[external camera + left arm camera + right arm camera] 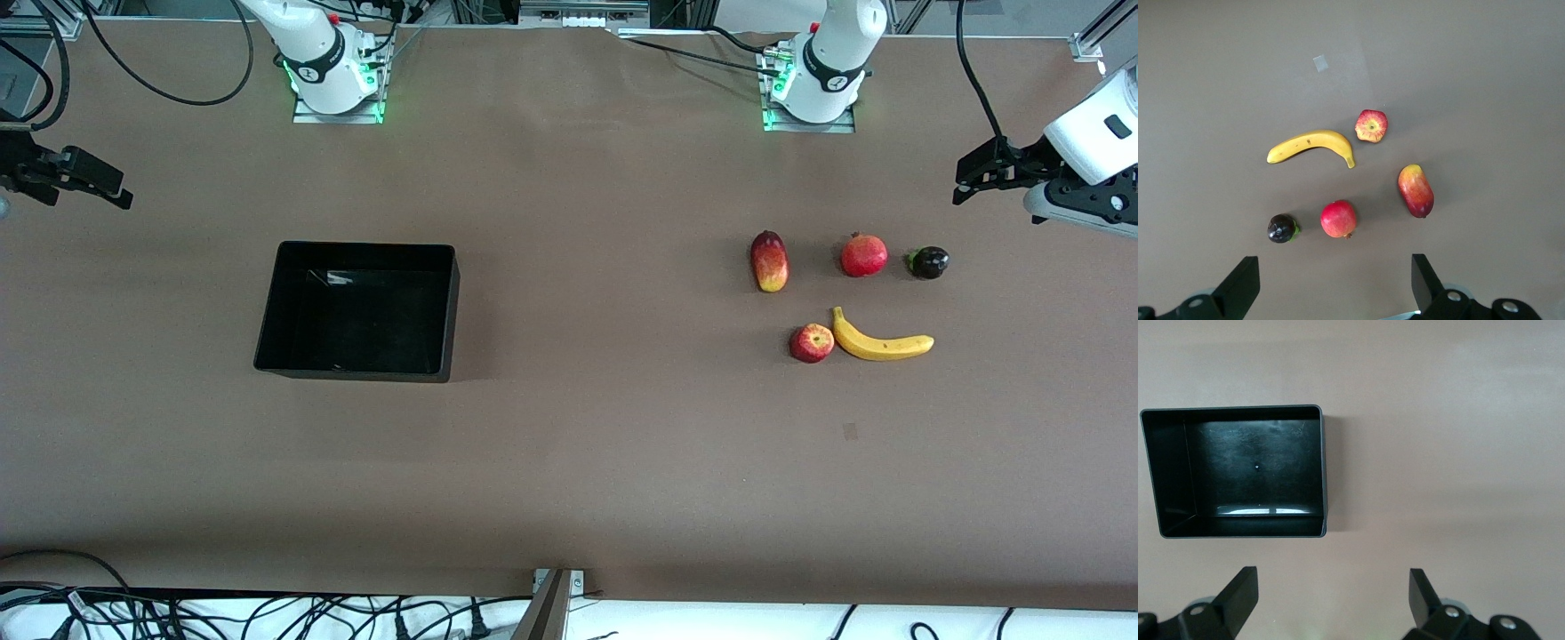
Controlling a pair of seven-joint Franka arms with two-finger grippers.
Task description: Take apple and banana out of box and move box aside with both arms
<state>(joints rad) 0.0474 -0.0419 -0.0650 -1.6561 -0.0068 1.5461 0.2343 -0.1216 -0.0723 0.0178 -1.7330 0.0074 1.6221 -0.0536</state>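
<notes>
Toward the left arm's end of the tabletop, nearest row: apple (811, 343) just beside banana (880, 342)
Next row: mango (769, 260), pomegranate (863, 255), dark fruit (928, 262)
Right arm's end: black tray (267, 329), holding nothing
Left end effector (969, 178): released, raised over that end's edge
Right end effector (98, 188): released, raised at its end's edge

Glossy black box (444, 307), yellow banana (880, 345), red apple (812, 343) with yellow blush.

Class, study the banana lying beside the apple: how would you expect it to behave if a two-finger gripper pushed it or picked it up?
The banana is long and curved, so a push near one end would probably pivot it, not roll it. Its skin looks smooth, so the fingers might slip unless they close across its middle. The apple lies close to its stem end, so a nudge there would likely bump it.
</notes>
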